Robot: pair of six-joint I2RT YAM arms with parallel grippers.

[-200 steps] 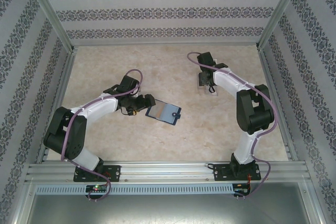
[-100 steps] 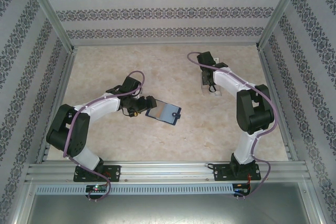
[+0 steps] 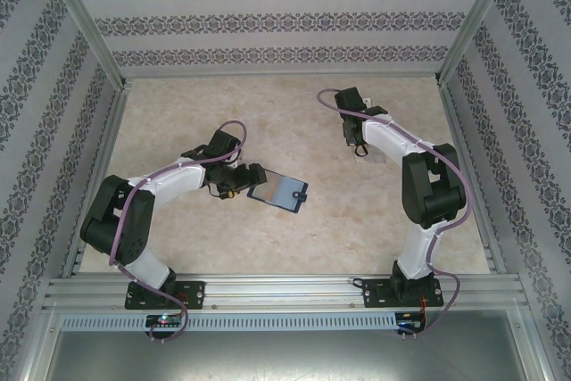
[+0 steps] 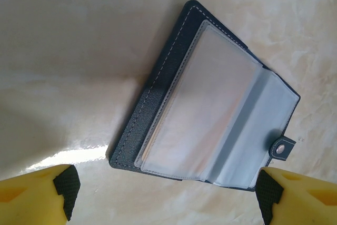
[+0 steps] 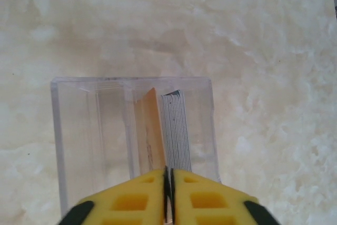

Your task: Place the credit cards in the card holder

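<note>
Pick step, apparently: right claw pinches orange credit card ahead, inside clear box. Left claw stands wide before card holder. Next probably requires a straight lift.

Card holder navy outside with pale stitching, pale grey-blue inside under clear sleeves, on cream marbled worktop; left tool and right tool yellow with black; orange-yellow card in clear box; walls white with grey floral bands.

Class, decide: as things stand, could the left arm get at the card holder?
Probably yes. The left gripper hangs open right beside the card holder, which lies unfolded on the table. Nothing stands between them, and nothing lies on the holder.
</note>
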